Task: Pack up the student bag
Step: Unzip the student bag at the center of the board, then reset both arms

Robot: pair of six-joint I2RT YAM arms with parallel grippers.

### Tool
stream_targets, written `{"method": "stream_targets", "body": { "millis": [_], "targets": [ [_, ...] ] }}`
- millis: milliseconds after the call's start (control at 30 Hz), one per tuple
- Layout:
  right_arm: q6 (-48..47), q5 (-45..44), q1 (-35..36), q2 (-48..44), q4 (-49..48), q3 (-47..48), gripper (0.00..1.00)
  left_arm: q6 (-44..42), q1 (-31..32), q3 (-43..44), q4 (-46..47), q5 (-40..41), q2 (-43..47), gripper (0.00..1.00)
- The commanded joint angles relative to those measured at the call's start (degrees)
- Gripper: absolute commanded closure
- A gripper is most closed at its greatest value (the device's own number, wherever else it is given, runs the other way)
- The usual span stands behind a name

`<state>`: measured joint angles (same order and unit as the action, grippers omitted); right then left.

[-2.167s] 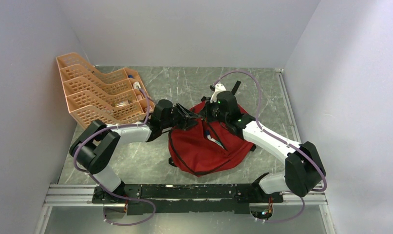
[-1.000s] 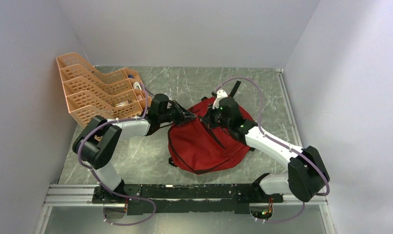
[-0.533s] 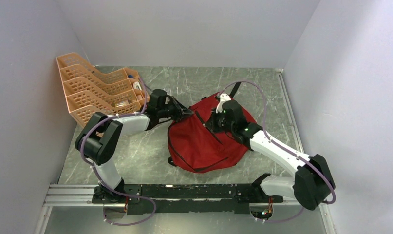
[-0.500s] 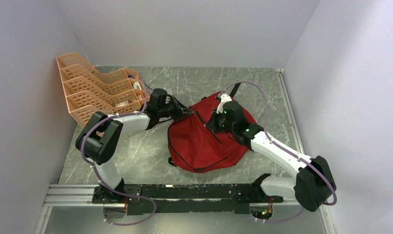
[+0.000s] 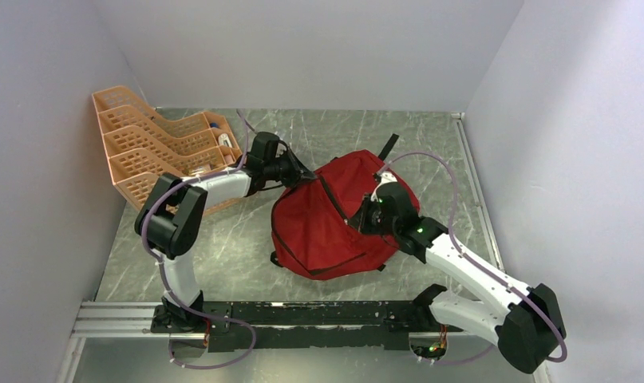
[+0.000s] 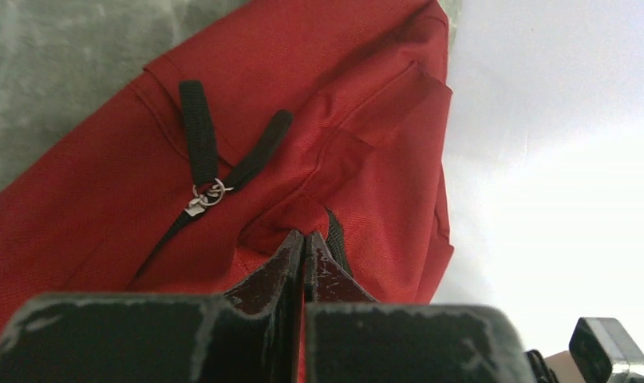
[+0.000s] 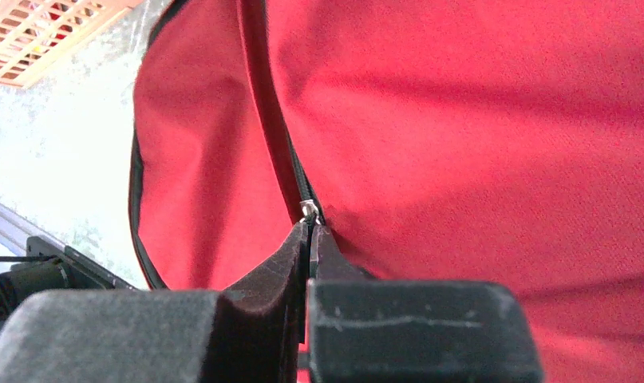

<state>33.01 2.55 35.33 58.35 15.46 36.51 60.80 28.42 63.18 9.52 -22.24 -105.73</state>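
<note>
Spreading across the middle of the view, the grey-green marbled desk (image 5: 246, 247) carries everything. The student bag (image 5: 326, 219) – a red backpack, much the biggest item – lies flat at the desk's middle, between the two arms, with a black strap (image 5: 388, 146) poking out at its far edge. An orange plastic tray rack (image 5: 155, 152) stands in the far left corner, a small gap from the bag. The left arm (image 5: 215, 185) reaches along the rack's near side, and the right arm (image 5: 462, 267) stretches in from the near right. The left hand (image 5: 300, 174) meets the bag's far left edge; its wrist view shows the fingers pressed together on a fold of red fabric beside a black zipper track. The right hand (image 5: 363, 222) sits on the bag's right half, fingers pinched tight at the zipper slider (image 7: 308, 209), whose metal shows just at the fingertips on the black zipper line. Smallest of all, a second zipper pull (image 6: 203, 198) with a small metal ring lies loose on the red fabric – visible in the left wrist view.
</note>
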Motion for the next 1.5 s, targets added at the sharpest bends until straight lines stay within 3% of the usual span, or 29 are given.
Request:
{"method": "stream_targets", "body": {
  "millis": [0, 267, 600, 733, 833, 1033, 1233, 1367, 1400, 1433, 1467],
  "targets": [
    [5.9, -1.0, 0.2, -3.5, 7.4, -2.1, 1.0, -3.5, -3.7, 4.2, -0.1, 7.1, -1.9, 0.95],
    [9.6, -5.9, 0.2, -9.1, 14.8, -2.9, 1.0, -5.1, -4.8, 7.5, -2.0, 7.5, -3.5, 0.95],
    [8.9, -6.2, 0.3, -8.6, 16.0, -3.5, 1.0, -7.3, -5.2, 7.8, -1.4, 5.3, -3.2, 0.95],
    [6.7, -9.2, 0.2, -11.0, 14.8, -1.5, 0.82, -11.0, -5.2, 10.3, -1.8, -0.6, -2.3, 0.94],
    [4.8, -12.1, 0.2, -14.1, 12.8, 0.3, 0.74, -13.3, -5.2, 10.5, -2.2, -1.2, 0.5, 0.84],
    [0.6, -17.3, 0.2, -16.6, 11.0, 4.6, 0.6, -19.7, -5.2, 9.8, -5.6, 1.5, 10.3, 0.45],
    [-3.5, -20.3, 0.2, -18.8, 8.8, 6.4, 0.47, -29.6, -5.2, 8.7, -14.7, 6.7, 21.6, 0.31],
    [-7.4, -21.3, 0.2, -19.5, 7.7, 6.9, 0.28, -34.8, -5.2, 4.9, -20.2, 11.0, 31.3, 0.19],
    [-7.8, -21.8, 0.2, -19.6, 7.8, 7.0, 0.2, -36.0, -5.1, 3.6, -21.7, 12.1, 34.0, 0.16],
    [-8.3, -22.3, 0.2, -19.9, 7.6, 6.9, 0.05, -36.9, -5.2, 2.4, -23.4, 13.3, 36.6, 0.15],
    [-8.5, -22.6, 0.2, -20.3, 7.5, 6.8, 0.01, -37.9, -5.2, 1.1, -25.0, 14.8, 39.4, 0.11]
  ]
}}
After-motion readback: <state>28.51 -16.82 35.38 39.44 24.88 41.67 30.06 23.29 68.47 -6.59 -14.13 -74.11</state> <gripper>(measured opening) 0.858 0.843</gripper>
